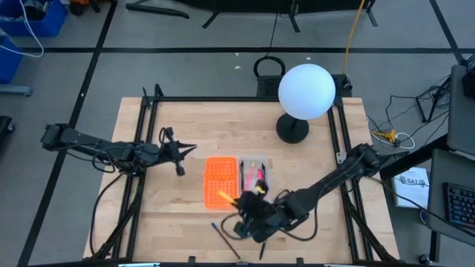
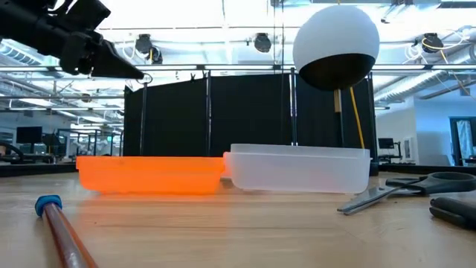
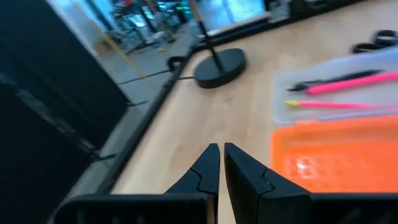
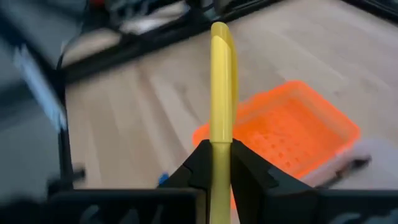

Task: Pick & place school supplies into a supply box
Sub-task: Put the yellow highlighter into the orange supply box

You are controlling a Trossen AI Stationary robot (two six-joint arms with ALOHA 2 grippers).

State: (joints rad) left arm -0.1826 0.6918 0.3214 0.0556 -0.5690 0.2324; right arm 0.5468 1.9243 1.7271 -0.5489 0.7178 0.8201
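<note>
The supply box lies open at mid-table: orange perforated lid (image 1: 220, 180) beside the clear tray (image 1: 254, 172), which holds two pink pens (image 3: 348, 84) and two dark ones. My right gripper (image 1: 245, 206) hovers at the box's near side, shut on a yellow pen (image 4: 221, 93). My left gripper (image 1: 182, 152) is shut, holds nothing and hangs above the table left of the lid. A brown pencil with a blue cap (image 2: 59, 223) and the scissors (image 2: 401, 190) lie flat on the table near its near edge. My right gripper pinches the yellow pen between its two fingers, on the shaft (image 4: 219, 152). The pen runs out past the fingertips, with its free end (image 4: 221, 31) in the air. It is lifted clear of the table, close to the orange lid (image 4: 292, 134).
A lamp with a white globe (image 1: 306, 90) stands on a dark round base (image 1: 292, 130) toward the table's far right. Black frame rails run along the table's edges. Bare wood lies left of the lid and between the box and the lamp.
</note>
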